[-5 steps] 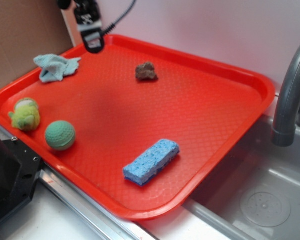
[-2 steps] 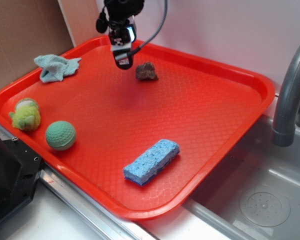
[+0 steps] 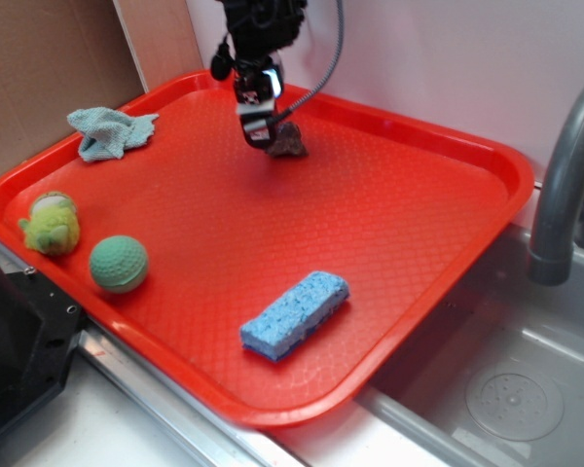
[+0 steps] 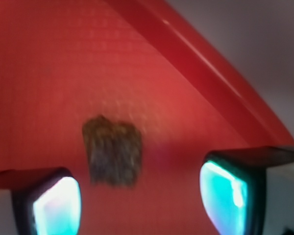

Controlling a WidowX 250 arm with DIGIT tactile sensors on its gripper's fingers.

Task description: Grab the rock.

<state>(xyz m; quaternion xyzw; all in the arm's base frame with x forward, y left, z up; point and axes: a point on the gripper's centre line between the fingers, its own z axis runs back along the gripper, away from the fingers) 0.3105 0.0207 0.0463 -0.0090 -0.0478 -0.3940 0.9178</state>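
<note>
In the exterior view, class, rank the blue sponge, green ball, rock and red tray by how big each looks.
1. Red tray, by far the largest.
2. Blue sponge.
3. Green ball.
4. Rock, smallest, though the tool partly hides it and it lies farther from the camera, so its true size against the ball is less sure.

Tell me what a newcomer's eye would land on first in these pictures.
First the big red tray that fills the exterior view, beside a grey sink. Then the black gripper hanging over its far side, fingers spread, right next to the small brown rock; the wrist view shows the rock ahead of and between the fingertips. Nearer the front lie a blue sponge and a green ball.
</note>
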